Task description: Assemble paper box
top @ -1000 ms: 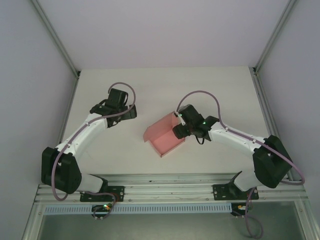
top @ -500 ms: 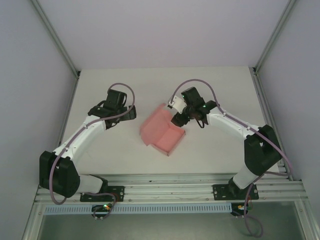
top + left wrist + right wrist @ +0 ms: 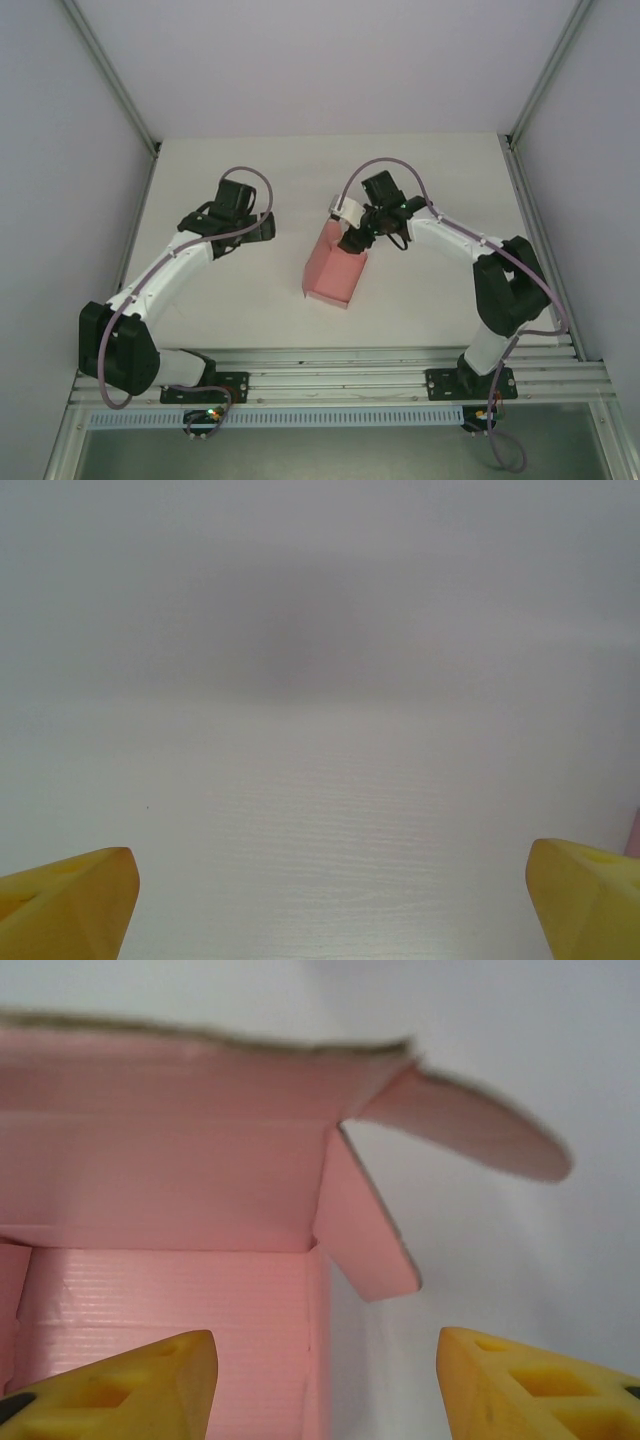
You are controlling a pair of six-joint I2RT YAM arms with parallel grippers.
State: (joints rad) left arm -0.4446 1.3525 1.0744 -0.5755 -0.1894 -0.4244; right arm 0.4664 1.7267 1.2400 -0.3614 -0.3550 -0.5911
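Since a second ago the paper box (image 3: 333, 268) has swung round and folded narrower on the bench (image 3: 430, 170), and our right tool (image 3: 325, 1345) is now at its far end. That tool is spread, straddling a side wall without gripping it. We should square that wall before closing. The wrist view makes plain a loose side flap (image 3: 365, 1235) splayed outward; from overhead the tool covers it. Our left tool (image 3: 328, 875), spread wide, stands well left of the box.

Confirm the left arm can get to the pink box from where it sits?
Probably yes. The left claw is open beside the paper box, with bare table between them. The right claw sits at the box's far end, so the side facing the left arm looks free.
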